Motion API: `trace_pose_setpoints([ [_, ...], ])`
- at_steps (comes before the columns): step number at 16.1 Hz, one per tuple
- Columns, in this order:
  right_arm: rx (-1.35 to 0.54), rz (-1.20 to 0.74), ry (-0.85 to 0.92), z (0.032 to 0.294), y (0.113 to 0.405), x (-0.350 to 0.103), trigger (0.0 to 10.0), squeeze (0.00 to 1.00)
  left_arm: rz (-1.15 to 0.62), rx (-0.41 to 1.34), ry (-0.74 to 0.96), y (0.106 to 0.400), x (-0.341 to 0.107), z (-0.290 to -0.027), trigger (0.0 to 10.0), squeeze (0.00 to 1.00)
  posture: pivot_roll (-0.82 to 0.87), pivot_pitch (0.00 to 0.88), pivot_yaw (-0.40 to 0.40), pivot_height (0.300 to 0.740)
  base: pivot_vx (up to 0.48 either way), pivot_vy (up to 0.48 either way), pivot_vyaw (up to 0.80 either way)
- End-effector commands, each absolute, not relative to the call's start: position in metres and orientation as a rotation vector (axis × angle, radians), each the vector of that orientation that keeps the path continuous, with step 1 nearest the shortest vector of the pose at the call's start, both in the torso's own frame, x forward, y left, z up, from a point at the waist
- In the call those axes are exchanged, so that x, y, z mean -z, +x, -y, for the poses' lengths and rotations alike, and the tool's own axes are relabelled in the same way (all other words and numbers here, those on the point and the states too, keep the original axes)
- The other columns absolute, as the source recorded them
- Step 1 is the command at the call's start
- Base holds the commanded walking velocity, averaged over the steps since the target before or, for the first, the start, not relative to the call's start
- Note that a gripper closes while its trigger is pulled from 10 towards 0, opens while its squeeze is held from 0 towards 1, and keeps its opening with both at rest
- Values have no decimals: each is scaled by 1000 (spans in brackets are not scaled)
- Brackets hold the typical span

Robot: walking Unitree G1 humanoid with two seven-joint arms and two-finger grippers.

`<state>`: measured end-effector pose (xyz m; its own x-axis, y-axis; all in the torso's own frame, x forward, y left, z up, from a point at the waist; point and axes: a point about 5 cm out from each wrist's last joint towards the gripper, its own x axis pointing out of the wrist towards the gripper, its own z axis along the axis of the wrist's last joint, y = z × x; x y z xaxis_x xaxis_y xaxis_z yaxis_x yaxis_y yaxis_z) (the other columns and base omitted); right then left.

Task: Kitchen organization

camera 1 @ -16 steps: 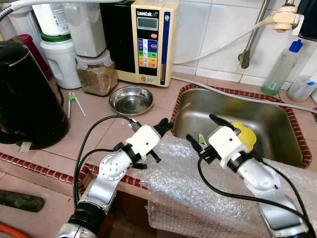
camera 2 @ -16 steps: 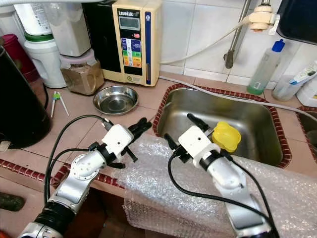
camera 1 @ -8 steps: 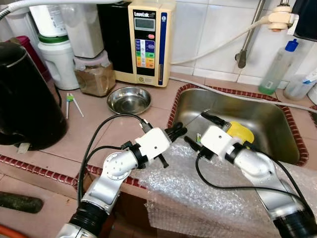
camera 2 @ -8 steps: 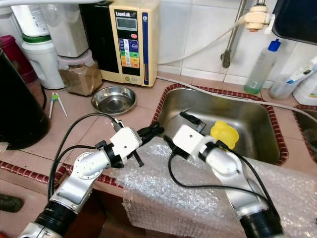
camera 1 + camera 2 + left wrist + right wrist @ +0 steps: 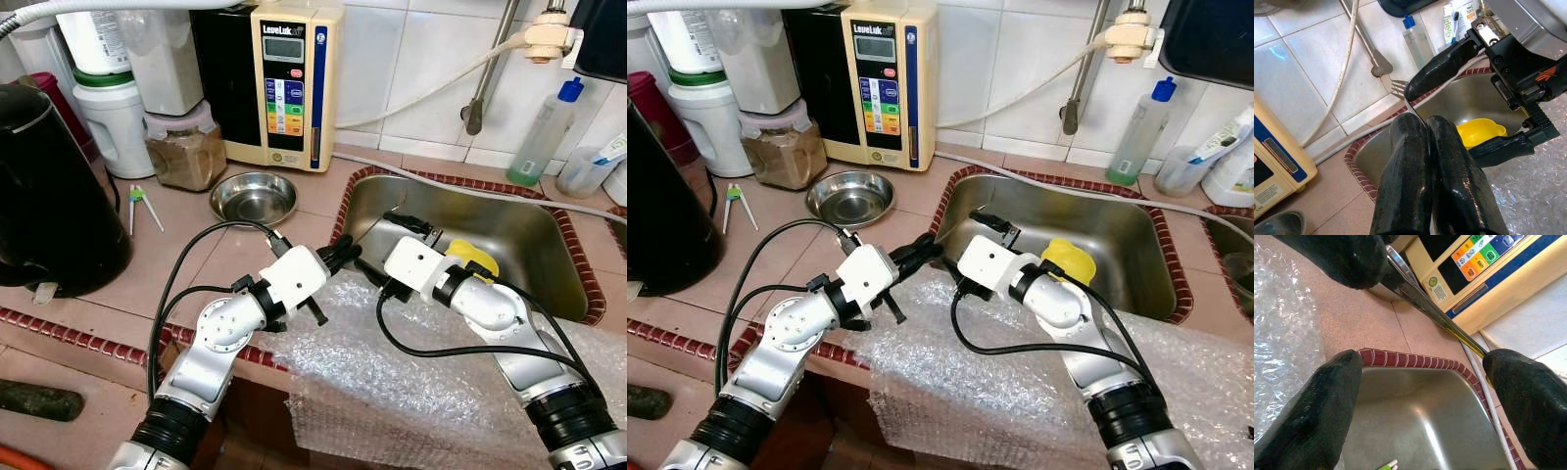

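A: Left gripper (image 5: 345, 253) pinched tight on a thin steel fork (image 5: 1399, 88), tines up, at the near-left corner of the steel sink (image 5: 549, 245).

B: Right gripper (image 5: 387, 253)?

A: Fingers spread wide, straddling the fork's handle without touching. Crinkly bubble wrap (image 5: 392, 382) drapes the counter edge beneath both. Glossy yellow plastic piece (image 5: 473, 259) lies in the basin behind.

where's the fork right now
The fork is pinched in the left end effector, over the near-left corner of the sink, with the open right end effector around its handle.
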<state>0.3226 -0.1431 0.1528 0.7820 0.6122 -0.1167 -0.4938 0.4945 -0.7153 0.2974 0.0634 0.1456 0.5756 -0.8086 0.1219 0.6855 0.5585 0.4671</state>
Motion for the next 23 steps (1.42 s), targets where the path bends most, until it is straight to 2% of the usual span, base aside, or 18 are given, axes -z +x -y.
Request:
trace_pose_setpoints([
  [1,-704,226,-823,136,326,-168,10000,0,350,980,426,292,-146,-49,0,0,26,0,13,740,0,0,0],
  [5,-800,171,-777,129,316,-169,10000,0,303,870,441,304,-144,-57,0,0,38,0,15,740,0,0,0],
  [8,-824,134,-796,134,308,-165,10000,0,282,775,446,313,-145,-65,0,0,40,0,22,740,0,0,0],
  [11,-742,155,-779,143,311,-174,10000,0,314,846,424,309,-149,-59,0,0,37,0,27,740,0,0,0],
  [13,-694,176,-850,154,320,-180,10000,0,340,904,441,303,-151,-54,0,0,35,0,35,740,0,0,0],
  [19,-697,153,-844,154,339,-177,10000,0,346,911,445,303,-152,-56,0,0,50,0,29,740,0,0,0],
  [20,-710,137,-838,154,340,-172,2000,0,351,915,445,303,-154,-56,0,0,57,0,23,740,0,0,0],
  [21,-741,123,-840,151,340,-166,0,0,352,917,448,303,-154,-58,0,0,56,0,25,740,0,0,0],
  [23,-774,107,-838,147,341,-160,0,0,356,924,456,304,-155,-58,0,0,57,0,25,740,0,0,0],
])
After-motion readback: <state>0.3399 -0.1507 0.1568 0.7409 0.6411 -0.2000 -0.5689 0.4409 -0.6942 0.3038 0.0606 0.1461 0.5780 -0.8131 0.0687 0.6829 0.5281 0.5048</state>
